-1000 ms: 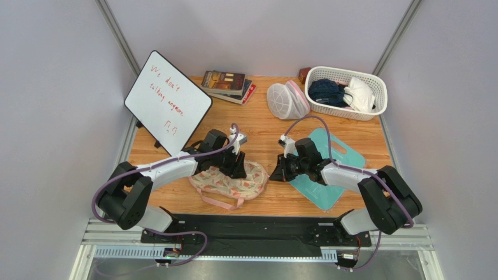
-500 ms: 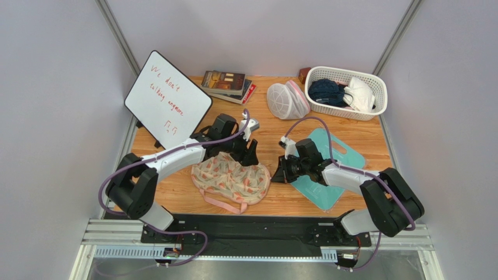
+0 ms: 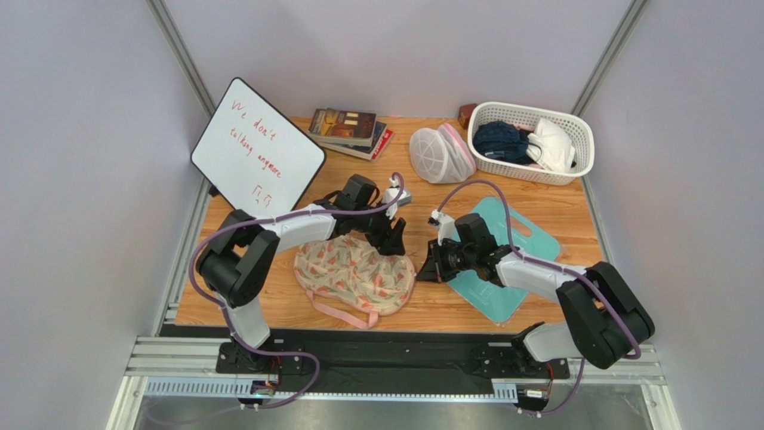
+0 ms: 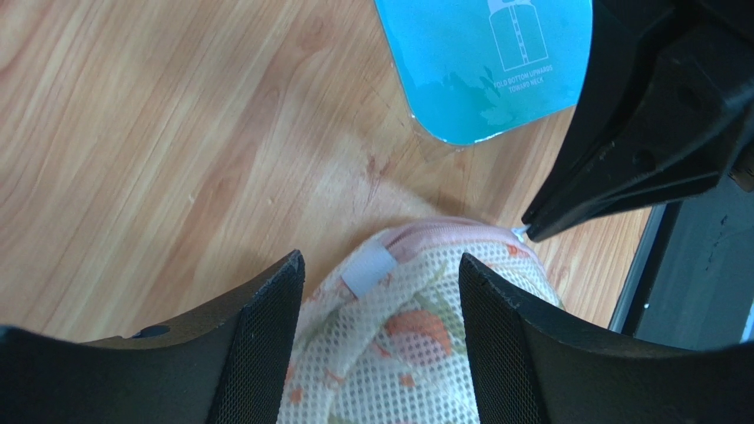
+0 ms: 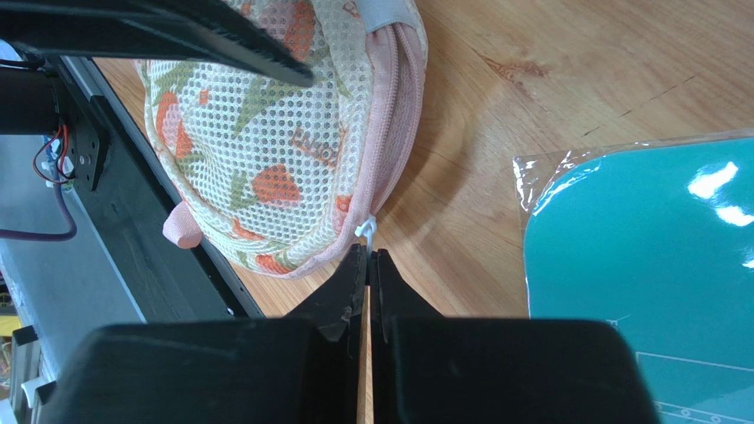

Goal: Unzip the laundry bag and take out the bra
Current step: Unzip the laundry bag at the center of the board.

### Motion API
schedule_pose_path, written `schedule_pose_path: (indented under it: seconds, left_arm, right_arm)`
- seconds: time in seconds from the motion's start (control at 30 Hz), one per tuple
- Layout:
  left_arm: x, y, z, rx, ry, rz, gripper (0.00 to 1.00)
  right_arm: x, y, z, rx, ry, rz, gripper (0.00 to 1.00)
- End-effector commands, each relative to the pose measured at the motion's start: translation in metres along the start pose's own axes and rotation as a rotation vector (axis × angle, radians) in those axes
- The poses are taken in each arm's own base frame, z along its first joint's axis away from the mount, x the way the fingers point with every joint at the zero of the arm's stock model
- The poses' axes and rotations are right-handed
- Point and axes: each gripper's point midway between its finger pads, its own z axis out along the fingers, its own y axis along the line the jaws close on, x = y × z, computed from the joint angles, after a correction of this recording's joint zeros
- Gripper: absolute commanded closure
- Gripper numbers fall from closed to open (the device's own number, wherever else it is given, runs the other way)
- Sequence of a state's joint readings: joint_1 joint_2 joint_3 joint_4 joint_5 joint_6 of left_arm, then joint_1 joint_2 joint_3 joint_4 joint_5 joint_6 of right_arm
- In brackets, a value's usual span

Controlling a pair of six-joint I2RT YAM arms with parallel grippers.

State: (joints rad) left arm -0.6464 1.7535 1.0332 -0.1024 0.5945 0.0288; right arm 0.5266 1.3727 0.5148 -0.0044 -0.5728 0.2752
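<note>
Counter (image 3: 574,215) carries the laundry bag (image 3: 354,278), lying flat at lower centre of the overhead frame. We note cream mesh, an orange floral print, pink edging and a pink loop strap (image 3: 345,313) at its lower edge; the zip looks closed.

Left pincer (image 4: 379,265), fingers apart, straddles the bag's end by the white tab (image 4: 369,270). We judge it is placed to pin the fabric.

Right pincer (image 5: 367,254), fingers together, nips the white zip pull (image 5: 365,230), set to draw it along.
</note>
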Motion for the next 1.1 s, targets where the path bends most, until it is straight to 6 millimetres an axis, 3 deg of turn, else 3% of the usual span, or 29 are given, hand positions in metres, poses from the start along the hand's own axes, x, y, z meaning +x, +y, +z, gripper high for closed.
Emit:
schedule_pose_path:
  seconds: [0.0, 0.47, 0.53, 0.57, 0.67, 0.87, 1.07]
  left_arm:
    - [-0.022, -0.006, 0.01, 0.094, -0.039, 0.09, 0.29]
    - [0.01, -0.03, 0.018, 0.275, 0.046, 0.006, 0.31]
    - [0.012, -0.03, 0.018, 0.274, 0.052, 0.002, 0.38]
    - [0.013, -0.029, 0.018, 0.272, 0.055, -0.001, 0.5]
    - [0.015, -0.029, 0.018, 0.269, 0.058, -0.01, 0.72]
    - [0.02, -0.029, 0.019, 0.263, 0.071, -0.03, 0.98]
    - [0.022, -0.028, 0.017, 0.246, 0.07, -0.027, 1.0]
  right_arm:
    - [-0.01, 0.007, -0.004, -0.033, -0.036, -0.046, 1.0]
    - [-0.025, -0.002, -0.002, 0.015, -0.066, -0.045, 1.0]
    - [-0.029, -0.004, -0.002, 0.021, -0.071, -0.043, 1.0]
    - [-0.03, -0.004, -0.001, 0.021, -0.072, -0.04, 1.0]
    - [-0.031, -0.005, 0.0, 0.023, -0.071, -0.039, 1.0]
    - [-0.034, -0.007, -0.002, 0.045, -0.076, -0.048, 1.0]
    - [-0.029, -0.011, -0.005, 0.074, -0.06, -0.041, 1.0]
